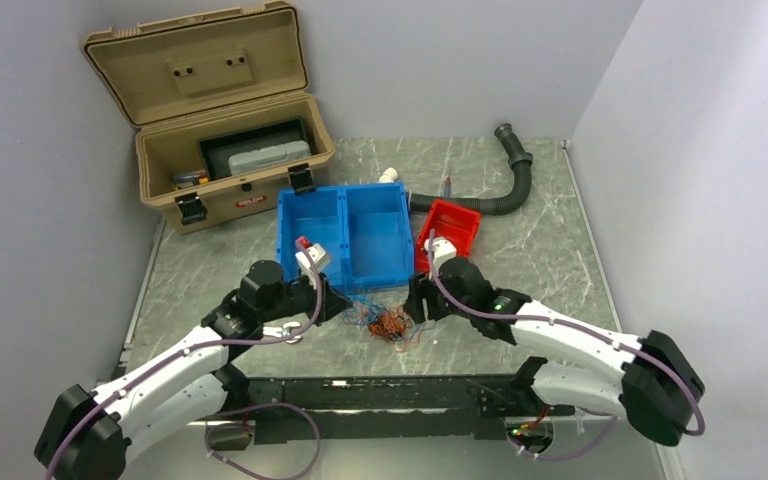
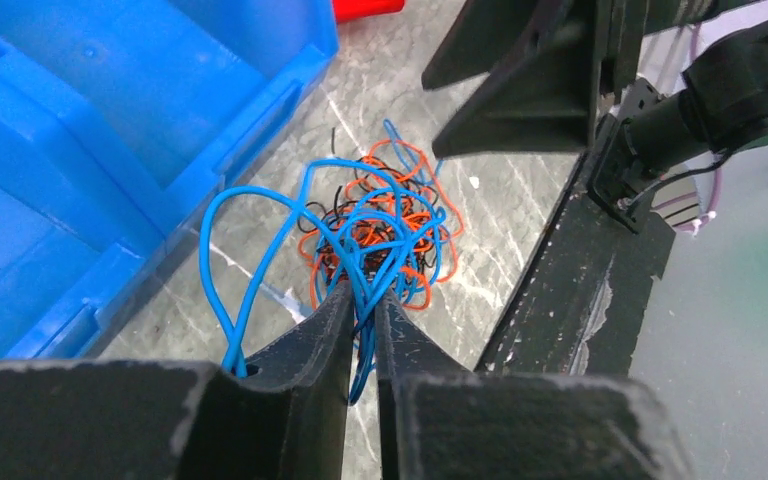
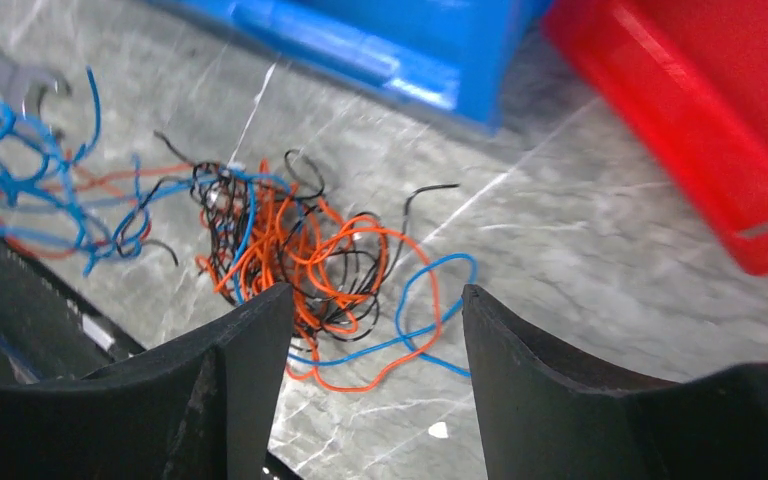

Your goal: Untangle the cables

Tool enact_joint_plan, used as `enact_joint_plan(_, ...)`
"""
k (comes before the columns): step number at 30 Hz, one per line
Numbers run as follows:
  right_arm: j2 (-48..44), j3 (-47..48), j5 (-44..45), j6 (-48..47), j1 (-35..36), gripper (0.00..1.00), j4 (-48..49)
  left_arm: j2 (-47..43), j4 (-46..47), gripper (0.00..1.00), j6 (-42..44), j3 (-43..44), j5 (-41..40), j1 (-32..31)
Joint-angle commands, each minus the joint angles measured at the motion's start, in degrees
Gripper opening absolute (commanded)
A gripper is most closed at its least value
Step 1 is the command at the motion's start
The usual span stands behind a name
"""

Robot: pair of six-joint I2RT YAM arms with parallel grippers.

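Note:
The cables (image 1: 390,322) are a small tangle of thin blue, orange and black wires on the marble table in front of the blue bin. My left gripper (image 2: 364,292) is shut on several blue strands of the cables (image 2: 380,225), which loop out of its jaws toward the tangle. My right gripper (image 3: 374,292) is open just above the table, its jaws wide apart, with the orange and black clump of the cables (image 3: 305,250) lying just beyond its fingertips. In the top view the left gripper (image 1: 345,303) and right gripper (image 1: 415,302) flank the tangle.
A blue two-compartment bin (image 1: 345,235) and a red bin (image 1: 450,230) stand just behind the tangle. A tan toolbox (image 1: 230,150) is open at the back left. A black corrugated hose (image 1: 505,190) lies at the back. A black rail (image 1: 380,392) runs along the near edge.

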Motion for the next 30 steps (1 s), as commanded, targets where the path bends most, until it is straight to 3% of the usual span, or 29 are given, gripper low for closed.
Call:
enact_joint_plan(1, 5.19, 2.03, -9.18, -3.64, 1.18, 0.64, 9.51, -0.73, -4.02, 0.21, 1.51, 1.80, -4.43, -0.33)
enact_joint_plan(4, 8.95, 2.72, -11.42, -3.94, 1.69, 0.64, 11.28, -0.50, -6.68, 0.32, 0.37, 2.18, -6.89, -0.32)
enact_joint_plan(8, 14.02, 4.25, -9.45, -3.18, 2.51, 0.65, 10.36, 0.24, -7.16, 0.70, -1.80, 1.59, -5.97, -0.68)
enact_joint_plan(10, 16.65, 4.84, -9.06, -2.79, 2.87, 0.66, 9.85, 0.53, -6.76, 0.77, -3.01, 0.83, -5.51, -1.47)
enact_joint_plan(13, 20.04, 5.39, -8.26, -1.82, 3.44, 0.64, 9.57, 2.00, -6.17, 0.79, -4.86, 0.23, -6.33, -3.00)
enact_joint_plan(15, 21.55, 5.42, -9.03, -1.18, 3.76, 0.57, 10.64, 4.01, -5.39, 0.78, -6.04, 0.06, -6.72, -4.01)
enact_joint_plan(17, 21.91, 5.16, -9.95, -0.49, 4.12, 0.38, 12.14, 6.09, -3.86, 0.76, -6.88, 0.19, -6.25, -5.00)
enact_joint_plan(19, 20.32, 4.84, -10.73, 0.28, 4.11, 0.11, 13.39, 7.82, -2.96, 0.75, -7.72, 0.80, -6.57, -6.10)
enact_joint_plan(21, 17.00, 4.08, -9.46, 1.31, 4.16, 0.00, 14.23, 8.68, -3.41, 0.75, -7.92, 1.89, -7.15, -6.62)
enact_joint_plan(30, -0.64, 2.99, -4.18, 3.29, 4.13, 0.00, 11.99, 2.90, -10.62, 0.82, -4.92, 7.23, -9.73, -6.83)
